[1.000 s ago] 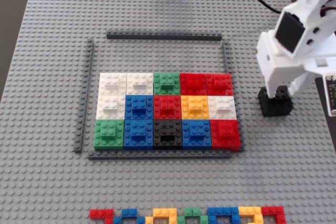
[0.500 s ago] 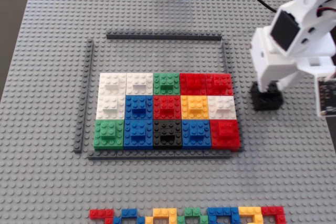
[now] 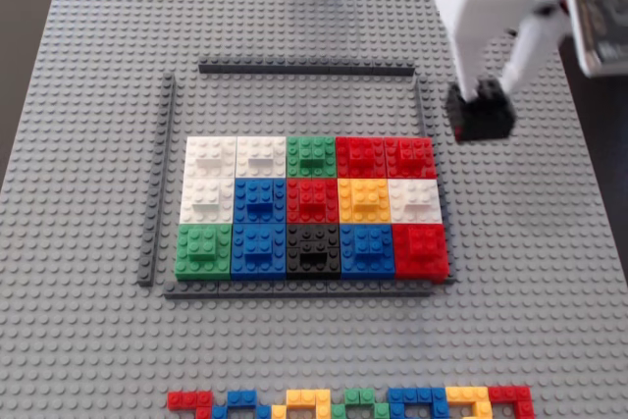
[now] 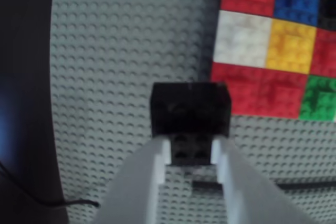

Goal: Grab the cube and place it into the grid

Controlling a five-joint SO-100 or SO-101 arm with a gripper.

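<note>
- I am looking at the white arm coming in from the top right corner of the fixed view, its wrist block angled downward.
- My gripper (image 3: 481, 105) is pointing down, its two white fingers (image 4: 144, 174) closing on the cube (image 3: 482, 118) by the small raised brick on top.
- In the wrist view the fingers are running up from the bottom edge, clamped on either side of that brick, the cube (image 4: 190, 107) hanging at their tips.
</note>
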